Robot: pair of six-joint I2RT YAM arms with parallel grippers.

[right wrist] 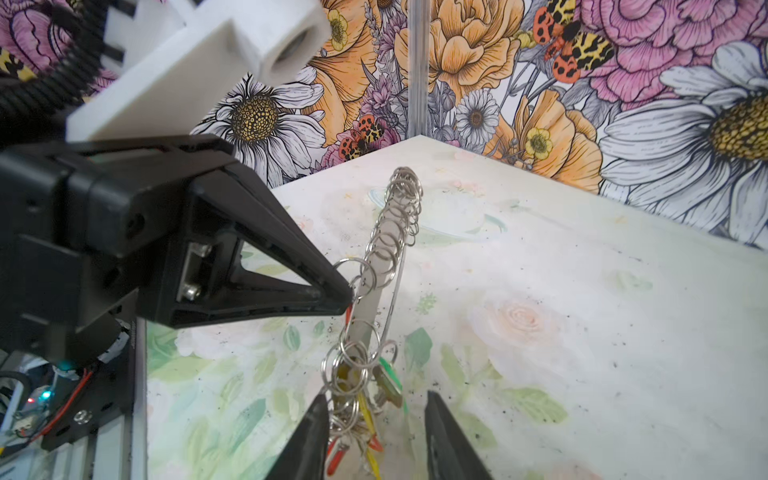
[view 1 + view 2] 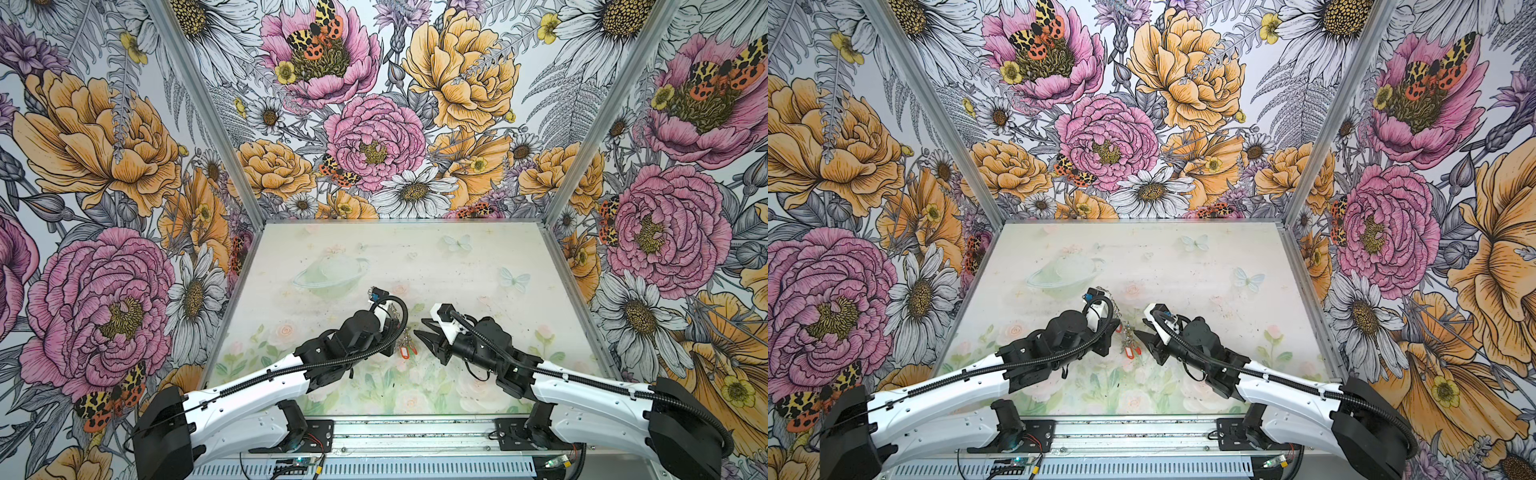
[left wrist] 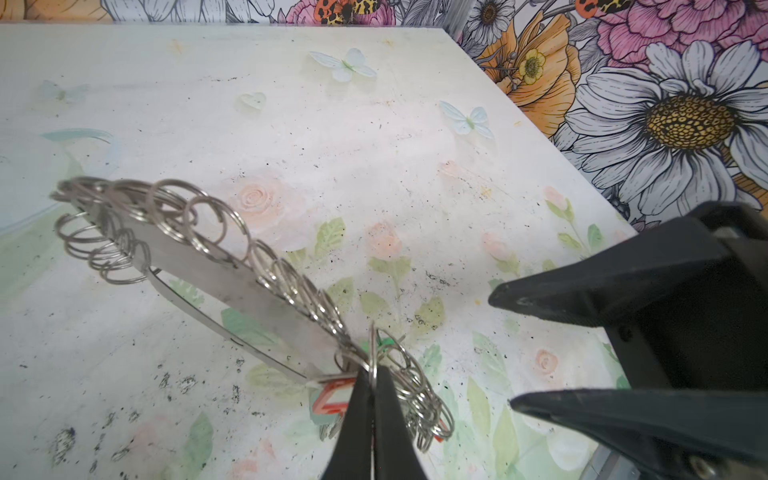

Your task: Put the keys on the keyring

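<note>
keyring (image 3: 232,282) pinched in left tool (image 3: 372,376), right tool (image 1: 376,397) spread.

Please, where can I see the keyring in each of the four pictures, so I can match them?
In a top view: keyring low centre, over the near half of the table.
In a top view: keyring in the same place.
Left wrist: long band across the middle, pinched by the left hand.
Right wrist: band through the centre, beyond the open right hand.
Shared landmark: the red tag at its end.
</note>
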